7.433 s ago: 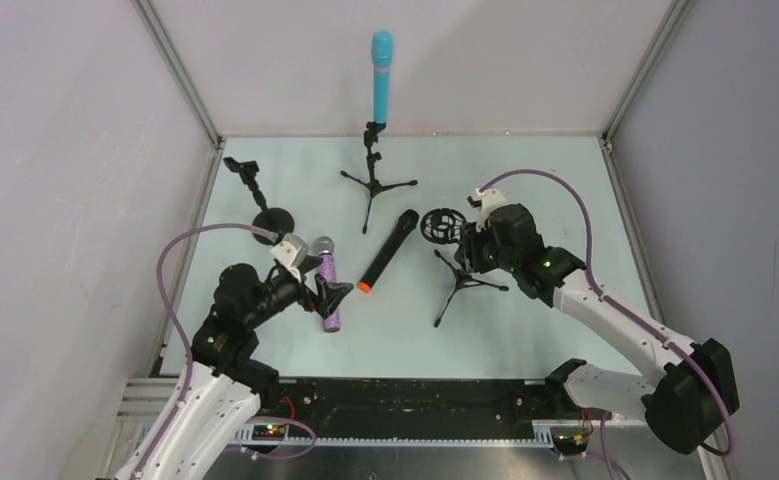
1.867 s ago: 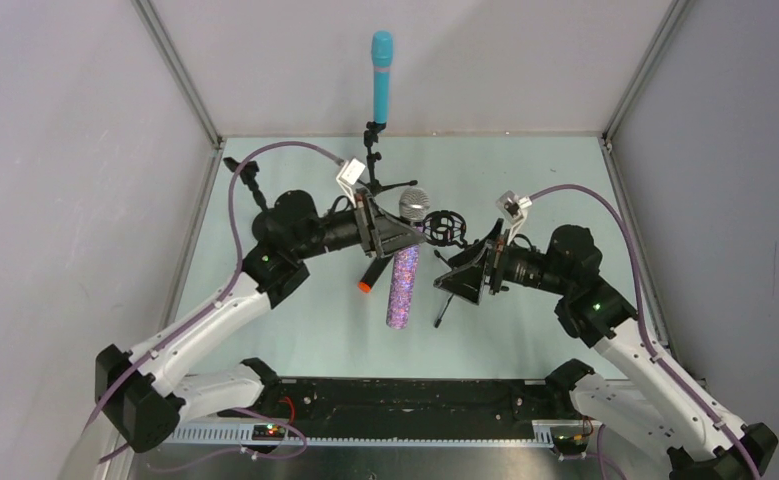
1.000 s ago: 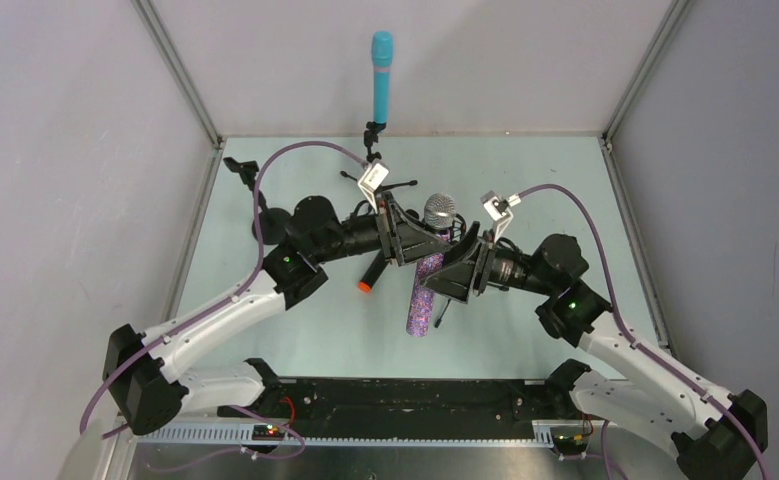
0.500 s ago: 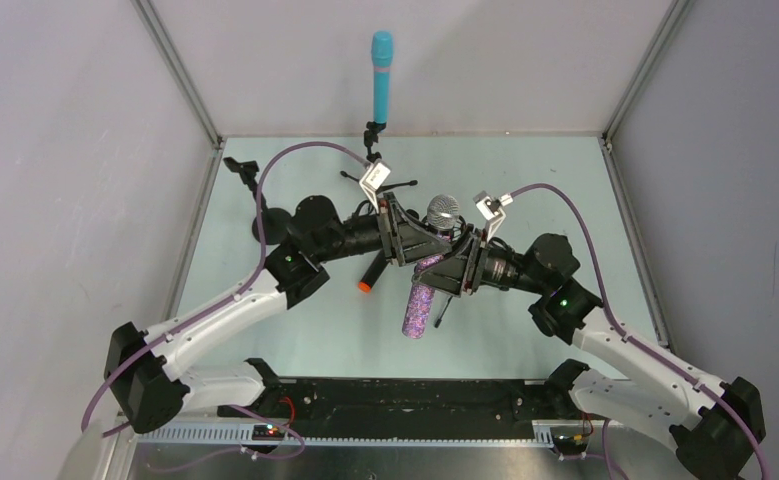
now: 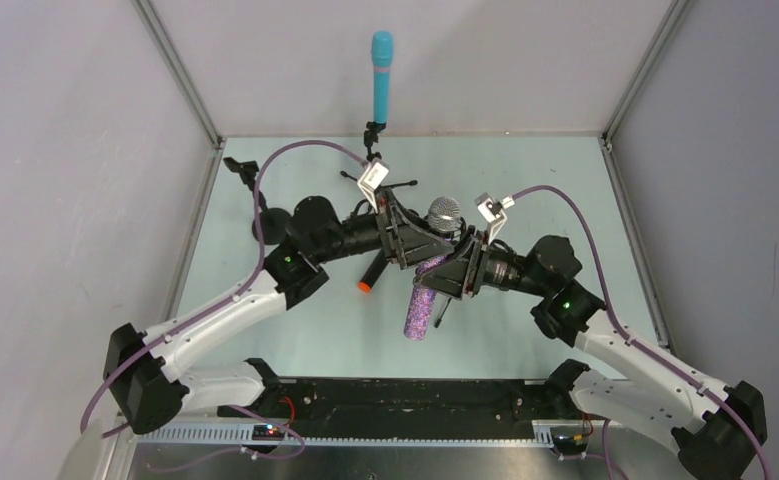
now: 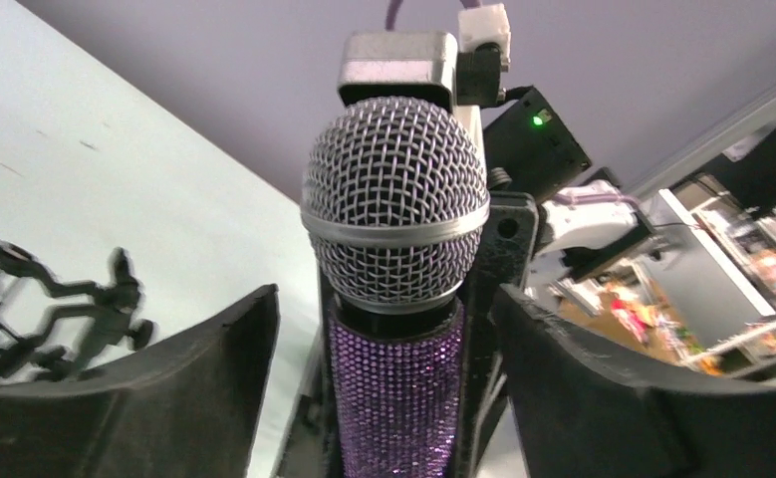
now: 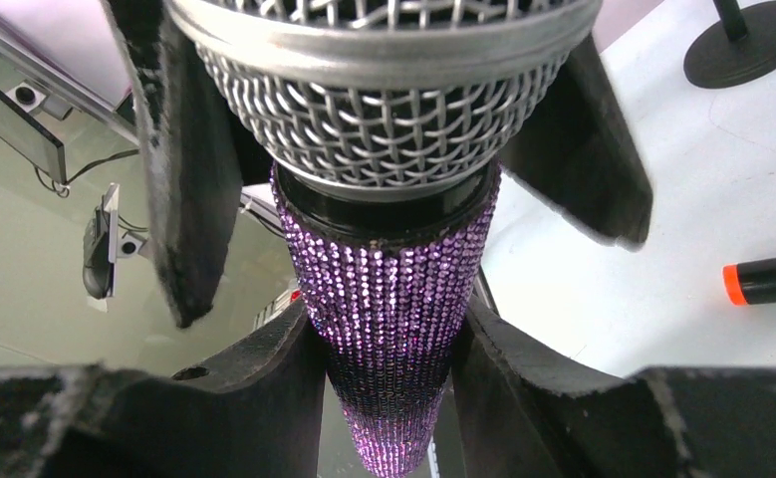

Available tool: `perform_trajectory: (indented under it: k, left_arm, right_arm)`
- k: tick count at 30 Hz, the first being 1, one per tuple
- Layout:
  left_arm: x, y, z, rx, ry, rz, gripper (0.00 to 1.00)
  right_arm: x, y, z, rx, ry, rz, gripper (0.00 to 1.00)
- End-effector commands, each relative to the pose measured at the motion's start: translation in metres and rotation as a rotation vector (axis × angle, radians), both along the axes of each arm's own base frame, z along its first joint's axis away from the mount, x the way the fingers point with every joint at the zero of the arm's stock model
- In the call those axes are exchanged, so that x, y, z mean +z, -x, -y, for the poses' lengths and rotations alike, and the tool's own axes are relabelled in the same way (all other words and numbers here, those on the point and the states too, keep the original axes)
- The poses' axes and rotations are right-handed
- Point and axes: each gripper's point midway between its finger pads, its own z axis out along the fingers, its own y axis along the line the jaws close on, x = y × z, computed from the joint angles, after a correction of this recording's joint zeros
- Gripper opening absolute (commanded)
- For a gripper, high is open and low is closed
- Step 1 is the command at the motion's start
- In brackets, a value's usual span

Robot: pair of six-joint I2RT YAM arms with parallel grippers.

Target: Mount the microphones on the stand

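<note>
The purple glitter microphone with a silver mesh head hangs tilted above the table's middle, head up. My right gripper is shut on its glitter body, the pads pressed against both sides of it. My left gripper is open around the same microphone, its fingers standing clear of it on each side. The turquoise microphone stands upright in a tripod stand at the back. The black microphone with an orange end lies on the table, mostly under my left arm.
A round-base stand with an empty clip is at the back left, and also shows in the right wrist view. A shock-mount tripod stand sits below the grippers, only one leg showing. Cage posts and walls close in the sides.
My left gripper lifted the purple microphone off the table and carried it to the middle. My right gripper came in and closed on it. Almost nothing moved in the last half second.
</note>
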Motion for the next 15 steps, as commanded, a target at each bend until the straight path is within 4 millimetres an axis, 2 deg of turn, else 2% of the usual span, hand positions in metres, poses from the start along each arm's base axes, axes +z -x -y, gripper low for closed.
perform_trajectory:
  k: [1,3,6,7,8,9,10,11,12,15]
  left_arm:
    - [0.045,-0.004,-0.014,0.092,0.098,0.16,0.92]
    - [0.051,-0.009,-0.019,0.137,0.103,0.201,0.99]
    - [0.06,-0.015,-0.032,0.216,0.114,0.267,1.0]
    - [0.058,-0.023,-0.036,0.269,0.104,0.288,1.0]
    - [0.062,-0.023,-0.043,0.296,0.111,0.307,1.0]
    - [0.056,-0.032,-0.048,0.354,0.096,0.316,1.0]
    - [0.06,-0.032,-0.057,0.39,0.105,0.331,1.0]
    - [0.051,-0.041,-0.064,0.453,0.08,0.333,1.0]
    - [0.054,-0.044,-0.075,0.512,0.08,0.352,1.0]
    - [0.03,-0.052,-0.092,0.603,0.006,0.373,1.0]
  right_arm:
    - [0.019,0.004,0.005,-0.019,-0.04,0.081,0.0]
    - [0.017,0.003,0.006,-0.032,-0.033,0.083,0.0]
    - [0.016,0.002,0.009,-0.049,-0.024,0.092,0.0]
    - [0.016,0.002,0.009,-0.054,-0.022,0.093,0.0]
    - [0.015,0.0,0.011,-0.068,-0.015,0.096,0.0]
    - [0.016,0.0,0.012,-0.074,-0.014,0.1,0.0]
    - [0.014,-0.002,0.014,-0.092,-0.005,0.103,0.0]
    - [0.013,-0.003,0.015,-0.102,-0.002,0.106,0.0]
    - [0.012,-0.005,0.016,-0.119,0.006,0.109,0.0]
    - [0.01,-0.01,0.021,-0.165,0.023,0.116,0.0]
